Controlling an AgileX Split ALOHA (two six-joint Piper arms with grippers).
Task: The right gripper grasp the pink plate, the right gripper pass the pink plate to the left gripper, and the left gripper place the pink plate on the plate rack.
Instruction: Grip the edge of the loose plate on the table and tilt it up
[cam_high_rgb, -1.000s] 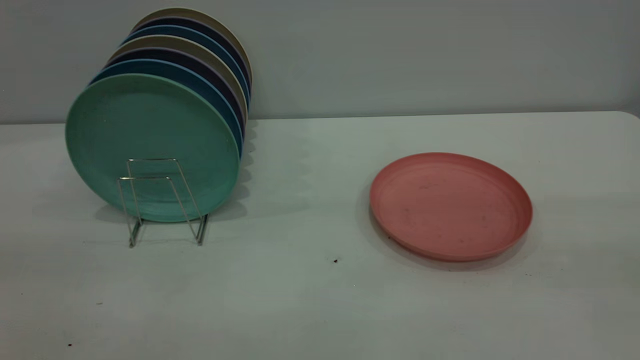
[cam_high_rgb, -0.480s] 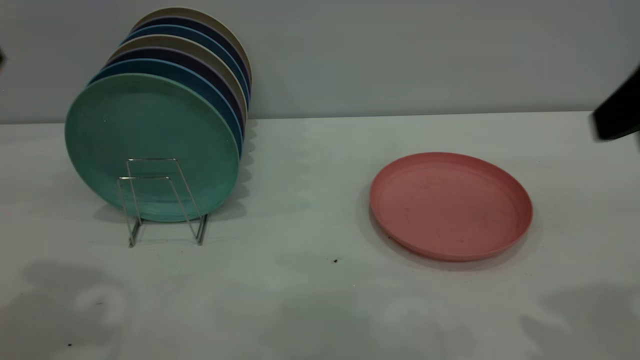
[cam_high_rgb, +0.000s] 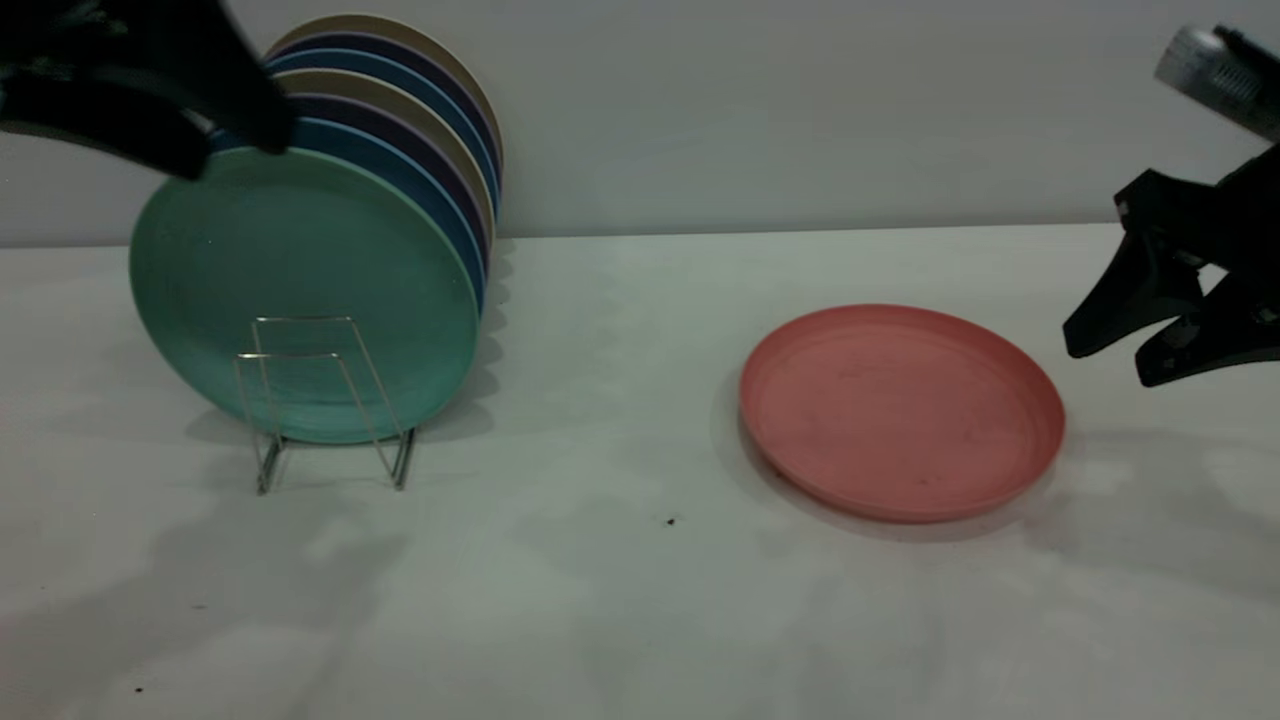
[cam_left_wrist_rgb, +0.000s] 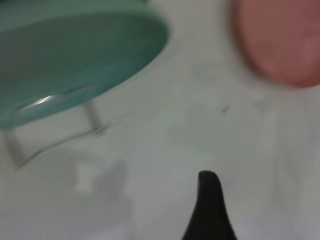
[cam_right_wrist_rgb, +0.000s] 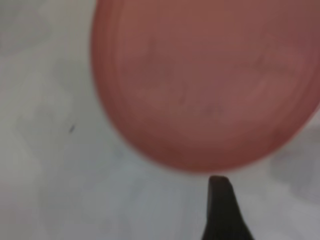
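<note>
Table (cam_high_rgb: 620, 600): white, bears all.
Plate rack (cam_high_rgb: 320, 400): wire, at left, filled with upright plates, teal plate (cam_high_rgb: 300, 290) foremost.
Pink plate (cam_high_rgb: 900, 410): flat on table, right of centre, untouched.
Left gripper (cam_high_rgb: 150, 90): above rack; fingers open, how wide cannot be told.
Right gripper (cam_high_rgb: 1120, 350): fingers parted, just beside the pink plate's right rim.
Progress: no step done.

Right gripper (cam_high_rgb: 1125, 360) at far right, raised, jaws apart, left gripper (cam_high_rgb: 235, 150) high at far left
</note>
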